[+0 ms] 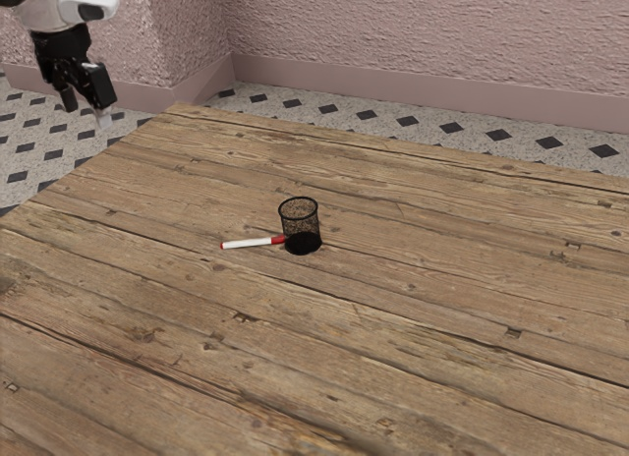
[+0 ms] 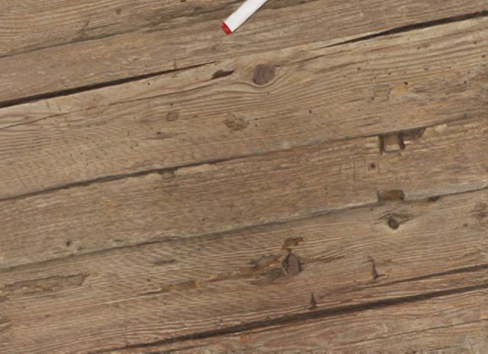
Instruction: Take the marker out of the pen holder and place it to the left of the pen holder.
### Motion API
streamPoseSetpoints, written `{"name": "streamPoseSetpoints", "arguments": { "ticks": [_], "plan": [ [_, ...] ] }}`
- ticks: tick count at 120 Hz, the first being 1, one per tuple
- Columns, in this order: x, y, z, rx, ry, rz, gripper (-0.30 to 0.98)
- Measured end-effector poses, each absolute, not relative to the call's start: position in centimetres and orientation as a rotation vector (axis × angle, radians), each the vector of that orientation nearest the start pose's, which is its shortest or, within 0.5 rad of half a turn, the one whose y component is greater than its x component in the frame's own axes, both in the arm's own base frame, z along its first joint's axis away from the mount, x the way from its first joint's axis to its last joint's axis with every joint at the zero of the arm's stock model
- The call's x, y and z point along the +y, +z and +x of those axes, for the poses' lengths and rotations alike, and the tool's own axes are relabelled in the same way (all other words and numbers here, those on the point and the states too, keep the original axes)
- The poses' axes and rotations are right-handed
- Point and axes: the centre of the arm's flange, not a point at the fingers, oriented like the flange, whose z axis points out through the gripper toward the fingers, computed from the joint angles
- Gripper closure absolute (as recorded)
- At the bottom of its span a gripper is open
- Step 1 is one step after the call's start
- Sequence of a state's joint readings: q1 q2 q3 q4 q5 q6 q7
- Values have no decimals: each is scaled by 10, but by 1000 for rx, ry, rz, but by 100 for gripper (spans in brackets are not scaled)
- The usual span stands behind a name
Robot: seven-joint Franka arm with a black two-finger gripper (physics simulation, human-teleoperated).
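- Currently, at the exterior view's upper left, I see my white-and-black arm (image 1: 74,9) with its black gripper (image 1: 87,112) raised and pointing downward, well apart from the marker (image 1: 246,244).
- My gripper is released: its two fingers stand apart, with nothing between them.
- Behind and below it I can see the pale floor (image 1: 22,148), patterned with dark diamonds.
- Next comes the marker, lying flat on the brown wooden table (image 1: 413,368). It is out of the pen holder (image 1: 300,220), at the exterior view's left of it. The barrel is white, with a small red end away from the holder and a longer red part beside the holder's base.
- I can't tell whether the marker and holder touch.
- Just to the right in that view, the black mesh holder stands upright, its round rim on top and its base dark.
- Beyond the table, toward the exterior view's right, runs a rough pink wall (image 1: 413,33) with a smooth pink baseboard (image 1: 442,98).
- My wrist view shows planks with knots and dark seams, plus part of the marker, its small red end included.
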State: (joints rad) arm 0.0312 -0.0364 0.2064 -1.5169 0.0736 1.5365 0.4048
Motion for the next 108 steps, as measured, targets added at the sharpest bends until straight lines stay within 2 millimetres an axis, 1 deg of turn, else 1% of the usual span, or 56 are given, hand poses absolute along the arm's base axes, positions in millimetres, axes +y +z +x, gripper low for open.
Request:
{"name": "streamPoseSetpoints", "arguments": {
  "ticks": [5,9,21,26,30,34,42,57,66,93,108],
  "plan": [
    [127,664,522,268,-39,-3053,0],
    [115,663,523,298,-34,-3052,0],
    [63,662,529,429,-30,-3040,0],
    [45,662,531,475,-30,-3034,0],
    [35,661,531,498,-29,-3031,0],
    [30,661,531,507,-28,-3030,0],
    [32,661,531,494,-26,-3032,0],
    [52,658,529,422,-15,-3044,0],
    [59,658,529,396,-12,-3048,0],
    [54,655,529,394,-2,-3049,0],
    [57,656,528,380,0,-3036,0]
  ]
}}
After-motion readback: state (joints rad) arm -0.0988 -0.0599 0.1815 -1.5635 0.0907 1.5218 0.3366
